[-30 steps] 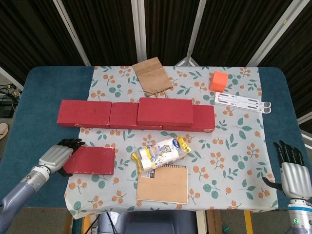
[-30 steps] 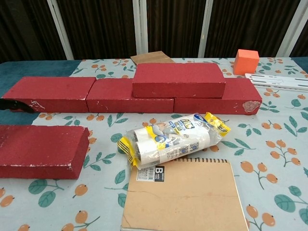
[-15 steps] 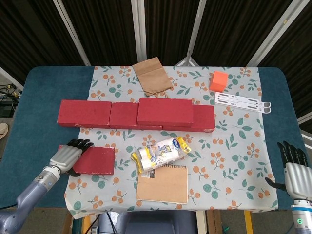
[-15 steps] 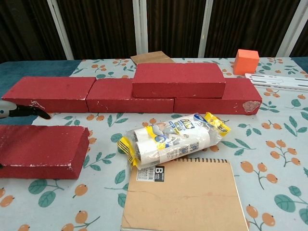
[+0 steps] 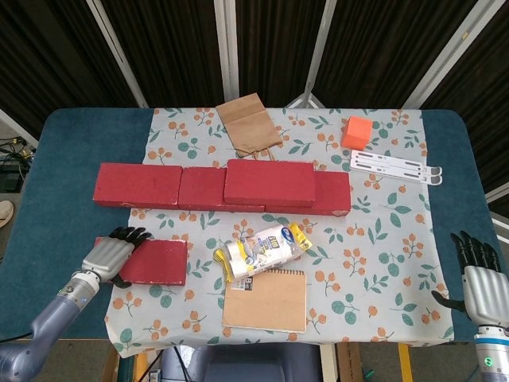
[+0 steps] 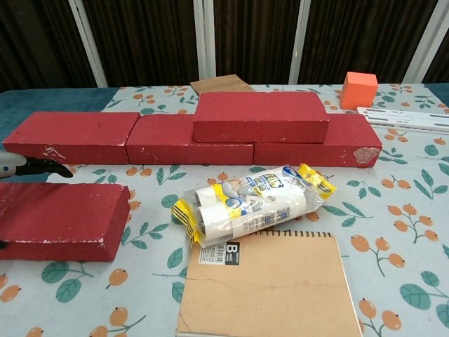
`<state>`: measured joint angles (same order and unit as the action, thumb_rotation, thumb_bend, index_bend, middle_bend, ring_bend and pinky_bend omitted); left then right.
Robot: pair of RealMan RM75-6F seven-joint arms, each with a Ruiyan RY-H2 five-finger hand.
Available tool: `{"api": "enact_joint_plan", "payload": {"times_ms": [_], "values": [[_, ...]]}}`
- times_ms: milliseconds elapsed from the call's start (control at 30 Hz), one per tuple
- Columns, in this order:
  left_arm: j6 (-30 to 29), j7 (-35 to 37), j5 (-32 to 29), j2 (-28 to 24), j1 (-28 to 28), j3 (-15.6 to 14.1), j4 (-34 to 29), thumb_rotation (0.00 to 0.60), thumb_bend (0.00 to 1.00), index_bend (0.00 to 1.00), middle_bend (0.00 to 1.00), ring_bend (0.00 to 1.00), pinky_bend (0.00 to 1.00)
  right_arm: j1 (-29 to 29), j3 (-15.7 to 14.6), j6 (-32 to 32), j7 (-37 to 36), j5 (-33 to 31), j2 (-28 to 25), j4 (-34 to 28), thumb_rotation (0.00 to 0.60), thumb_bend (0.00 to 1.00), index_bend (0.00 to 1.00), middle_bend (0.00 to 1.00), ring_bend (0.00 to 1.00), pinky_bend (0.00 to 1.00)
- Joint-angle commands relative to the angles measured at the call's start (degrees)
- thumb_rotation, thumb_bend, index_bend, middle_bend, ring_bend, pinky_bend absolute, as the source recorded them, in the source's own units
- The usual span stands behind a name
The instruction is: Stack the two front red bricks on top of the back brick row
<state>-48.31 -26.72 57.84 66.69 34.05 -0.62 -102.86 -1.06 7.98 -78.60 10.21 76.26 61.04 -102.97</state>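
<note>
Red front brick [image 5: 156, 262] is lying flat at front-left, edges chipped whitish, left hand [image 5: 106, 254] open at its left end. Second brick [image 5: 270, 182] is sitting atop the back brick row [image 5: 140, 185]. Right hand [image 5: 479, 277] is hovering, fingers extended, holding nothing.

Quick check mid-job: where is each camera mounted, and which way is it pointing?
Head view: high up, looking steeply down on the whole table; shows left hand on the front brick and right hand, apart from everything.
Chest view: low at the near edge, facing the brick row; only left fingertips show.
Shared: bricks, notebook.
</note>
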Motion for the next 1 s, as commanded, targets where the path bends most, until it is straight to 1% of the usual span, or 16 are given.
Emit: {"api": "enact_joint_plan", "payload": {"times_ms": [33, 300, 367, 433, 500, 567, 733, 900, 967, 1000], "values": [[-0.34, -0.13, -0.32, 0.54, 0.15, -0.14, 0.61, 0.6, 0.0, 0.0, 0.0, 0.0, 0.0, -0.23, -0.11, 0.1, 0.26, -0.2, 0.06, -0.04, 0.6, 0.07, 0.0, 0.03, 0.0, 0.0], [0.08, -0.27, -1.16, 1.19, 0.86, -0.62, 1.82, 0.6, 0.0, 0.0, 0.0, 0.0, 0.0, -0.96, -0.21, 0.53, 0.81, -1.12, 0.17, 0.16, 0.6, 0.07, 0.0, 0.03, 0.0, 0.0], [0.06, -0.68, -1.3, 1.43, 1.08, -0.88, 2.4, 0.6, 0.0, 0.0, 0.0, 0.0, 0.02, -0.99, -0.35, 0.35, 0.98, -1.2, 0.27, 0.16, 0.6, 0.07, 0.0, 0.03, 0.0, 0.0], [-0.12, -0.95, -1.19, 1.7, 1.19, -0.99, 2.78, 0.6, 0.0, 0.0, 0.0, 0.0, 0.06, -1.08, -0.43, 0.35, 1.07, -1.22, 0.27, 0.12, 0.6, 0.07, 0.0, 0.03, 0.0, 0.0], [-0.43, -1.23, -0.95, 2.04, 1.22, -1.12, 3.21, 0.6, 0.0, 0.0, 0.02, 0.0, 0.09, -1.18, -0.5, 0.42, 1.14, -1.29, 0.28, 0.11, 0.6, 0.07, 0.0, 0.03, 0.0, 0.0], [-0.73, -1.56, -0.79, 2.39, 1.25, -1.31, 3.62, 0.6, 0.0, 0.0, 0.06, 0.02, 0.12, -1.27, -0.59, 0.44, 1.22, -1.4, 0.27, 0.13, 0.6, 0.07, 0.0, 0.03, 0.0, 0.0], [-1.26, -2.29, -1.02, 2.8, 1.48, -1.53, 4.16, 0.6, 0.0, 0.01, 0.13, 0.07, 0.16, -1.5, -0.84, 0.62, 1.3, -1.65, 0.15, 0.05, 0.6, 0.07, 0.0, 0.03, 0.0, 0.0], [-1.24, -2.96, -1.39, 2.53, 1.9, -1.81, 3.97, 0.6, 0.0, 0.08, 0.23, 0.11, 0.17, -1.72, -1.15, 0.86, 1.48, -1.91, 0.05, -0.19, 0.6, 0.07, 0.0, 0.03, 0.0, 0.0], [-1.25, -2.89, -1.54, 2.28, 2.09, -1.69, 3.8, 0.6, 0.0, 0.16, 0.27, 0.13, 0.17, -1.77, -1.27, 0.92, 1.46, -1.97, -0.03, -0.34, 0.6, 0.07, 0.0, 0.03, 0.0, 0.0], [-1.33, -2.85, -1.58, 2.16, 2.18, -1.58, 3.76, 0.6, 0.0, 0.18, 0.28, 0.13, 0.17, -1.79, -1.31, 0.91, 1.41, -1.99, -0.09, -0.42, 0.6, 0.07, 0.0, 0.03, 0.0, 0.0]]}}
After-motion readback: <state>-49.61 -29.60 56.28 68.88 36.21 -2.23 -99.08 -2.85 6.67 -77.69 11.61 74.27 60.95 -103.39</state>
